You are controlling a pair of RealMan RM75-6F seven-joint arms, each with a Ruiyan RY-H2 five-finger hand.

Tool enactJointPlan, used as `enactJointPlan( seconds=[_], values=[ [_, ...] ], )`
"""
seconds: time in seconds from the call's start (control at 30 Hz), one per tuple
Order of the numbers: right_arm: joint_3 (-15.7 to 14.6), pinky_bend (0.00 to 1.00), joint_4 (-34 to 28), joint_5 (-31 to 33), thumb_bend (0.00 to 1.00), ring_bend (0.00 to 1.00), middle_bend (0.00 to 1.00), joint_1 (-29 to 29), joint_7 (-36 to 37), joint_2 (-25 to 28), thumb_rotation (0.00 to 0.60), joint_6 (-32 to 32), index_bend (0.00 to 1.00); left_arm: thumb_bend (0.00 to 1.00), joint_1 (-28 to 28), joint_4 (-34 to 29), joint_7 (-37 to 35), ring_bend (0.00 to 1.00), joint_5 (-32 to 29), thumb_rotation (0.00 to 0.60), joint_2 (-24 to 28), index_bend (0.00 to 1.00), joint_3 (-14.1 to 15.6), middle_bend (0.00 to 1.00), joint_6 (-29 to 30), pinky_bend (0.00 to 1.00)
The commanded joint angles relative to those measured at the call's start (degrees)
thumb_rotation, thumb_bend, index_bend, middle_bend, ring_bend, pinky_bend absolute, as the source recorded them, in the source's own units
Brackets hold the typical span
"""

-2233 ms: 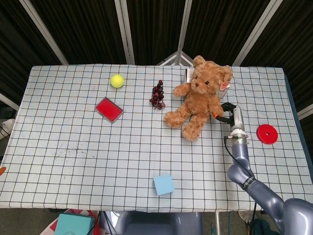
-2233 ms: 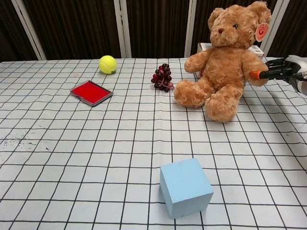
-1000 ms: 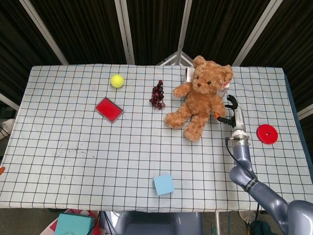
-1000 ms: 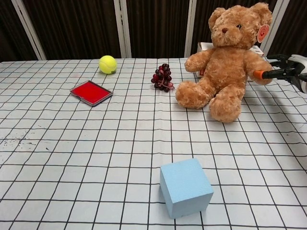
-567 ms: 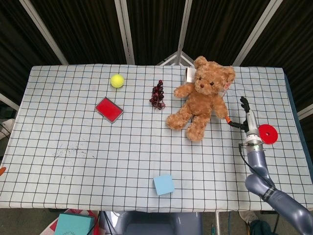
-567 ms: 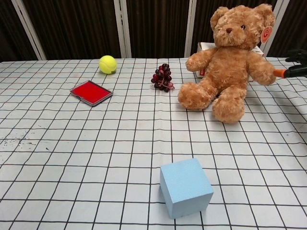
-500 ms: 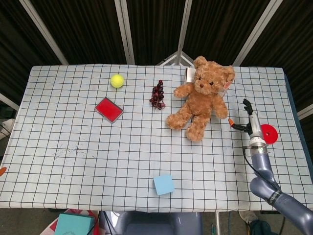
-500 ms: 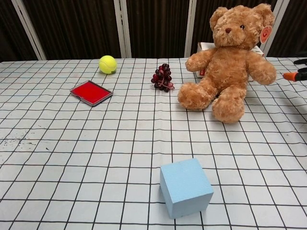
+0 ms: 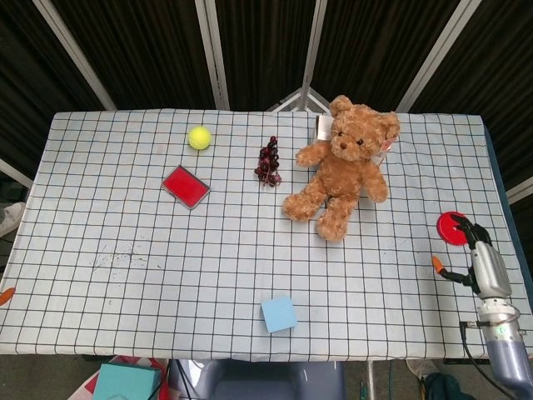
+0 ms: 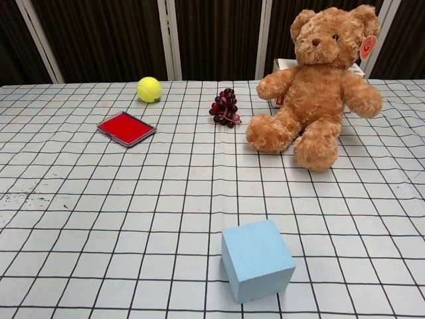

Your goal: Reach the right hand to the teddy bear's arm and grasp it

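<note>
The brown teddy bear [image 9: 341, 171] sits upright at the back right of the checked table, also large in the chest view [image 10: 319, 86]. Its arm on the right side [image 9: 376, 190] [image 10: 364, 100] hangs free with nothing touching it. My right hand [image 9: 471, 260] is well away from the bear, over the table's right front edge, with its fingers apart and nothing in them. Its orange thumb tip [image 9: 436, 265] points left. The chest view does not show this hand. Of my left hand, only the orange thumb tip shows, at the head view's left edge.
A red disc [image 9: 450, 223] lies just beyond my right hand. Dark grapes [image 9: 268, 162], a yellow tennis ball [image 9: 199, 137] and a red flat case [image 9: 185, 185] lie left of the bear. A blue cube [image 9: 279, 314] [image 10: 257, 260] sits near the front. A white box [image 10: 284, 67] stands behind the bear.
My right hand let go of the bear's arm and drew back to the right front edge, leaving the chest view. The bear, shifted slightly right, now sits still.
</note>
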Motion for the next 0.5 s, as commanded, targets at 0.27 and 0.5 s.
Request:
enactJointPlan(
  seconds=[0.27, 0.5],
  values=[
    [-9.62, 0.0, -3.99, -13.11, 0.34, 0.15, 0.15, -10.34, -30.84, 1.96, 0.6, 17.55, 0.17, 0.2, 0.26, -0.16, 0.15, 0.02, 0.9, 0.6, -0.08, 0.25, 0.36, 0.09, 0.67, 0.19],
    [-10.24, 0.0, -6.09, -12.01, 0.34, 0.1, 0.14, -9.65, -32.51, 3.79, 0.6, 15.97, 0.18, 0.2, -0.21, 0.07, 1.06, 0.02, 0.08, 0.6, -0.31, 0.25, 0.12, 0.09, -0.09, 0.19]
  ],
)
